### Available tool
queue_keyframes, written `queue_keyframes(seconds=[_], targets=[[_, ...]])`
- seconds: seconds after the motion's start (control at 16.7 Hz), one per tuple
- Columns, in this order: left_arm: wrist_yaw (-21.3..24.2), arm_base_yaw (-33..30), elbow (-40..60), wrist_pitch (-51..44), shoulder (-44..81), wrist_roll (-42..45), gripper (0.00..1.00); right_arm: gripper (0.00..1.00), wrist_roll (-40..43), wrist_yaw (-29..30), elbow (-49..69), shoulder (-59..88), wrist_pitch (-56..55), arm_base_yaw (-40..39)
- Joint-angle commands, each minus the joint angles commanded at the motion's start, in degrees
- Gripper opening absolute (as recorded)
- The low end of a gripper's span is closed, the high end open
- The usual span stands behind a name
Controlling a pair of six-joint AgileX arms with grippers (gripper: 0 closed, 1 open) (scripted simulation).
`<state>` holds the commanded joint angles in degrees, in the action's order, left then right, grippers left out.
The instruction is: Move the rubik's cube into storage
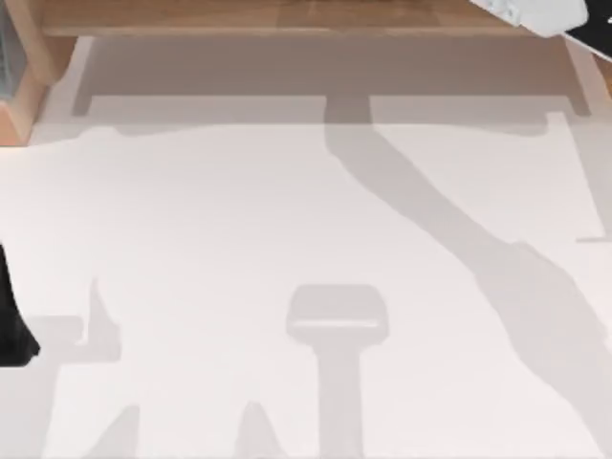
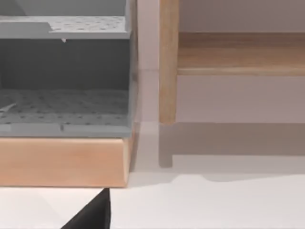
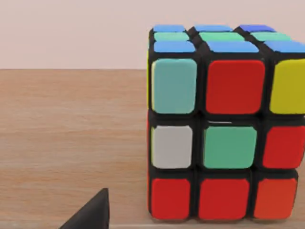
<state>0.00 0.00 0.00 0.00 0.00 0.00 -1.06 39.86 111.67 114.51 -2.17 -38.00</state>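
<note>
The pale white tabletop (image 1: 287,239) takes up most of the top view, crossed by grey shadows. Along the upper edge of that frame runs a long light-wood shelf board (image 1: 287,14), and a wooden cabinet corner (image 1: 24,86) sits at the upper left.

The left wrist view shows that cabinet closer: a light-wood storage unit with grey perforated shelves (image 2: 64,109) in the left half of the frame, open at the front, standing on a thick wooden base. Beside it a wooden upright post (image 2: 167,62) carries the shelf board.

The multicoloured rubik's cube (image 3: 224,124), with red, green, white, yellow and blue stickers on black edges, fills the right half of the right wrist view. It rests on a wood-grain surface, close in front of the right arm's camera.

The right arm (image 1: 535,14) is a white shape at the upper right corner of the top view, reaching over the shelf board. The left arm (image 1: 11,325) is a dark form at the left edge, low in the frame and seemingly parked. Whether either set of jaws is apart or together cannot be told.

Judging from this, the cube lies on wood near the right arm; whether that counts as stored is unclear.
</note>
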Motion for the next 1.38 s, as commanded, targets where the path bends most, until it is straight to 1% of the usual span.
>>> queue_keyframes(seconds=[0.36, 0.48, 0.9, 1.26, 1.38], targets=[[0.00, 0.00, 0.00, 0.00, 0.00, 0.00, 1.00, 1.00, 0.00, -0.39, 0.66, 0.59, 0.42, 0.45], [0.00, 0.00, 0.00, 0.00, 0.00, 0.00, 1.00, 1.00, 0.04, -0.91, 4.03, 2.89, 1.54, 0.96], [0.00, 0.00, 0.00, 0.00, 0.00, 0.00, 1.00, 1.00, 0.20, -3.87, 21.27, 13.37, 7.40, 4.06], [0.00, 0.00, 0.00, 0.00, 0.00, 0.00, 1.00, 1.00, 0.21, -4.25, 22.97, 14.68, 8.11, 4.45], [0.00, 0.00, 0.00, 0.00, 0.00, 0.00, 1.00, 0.85, 0.21, -4.25, 22.97, 14.68, 8.11, 4.45]])
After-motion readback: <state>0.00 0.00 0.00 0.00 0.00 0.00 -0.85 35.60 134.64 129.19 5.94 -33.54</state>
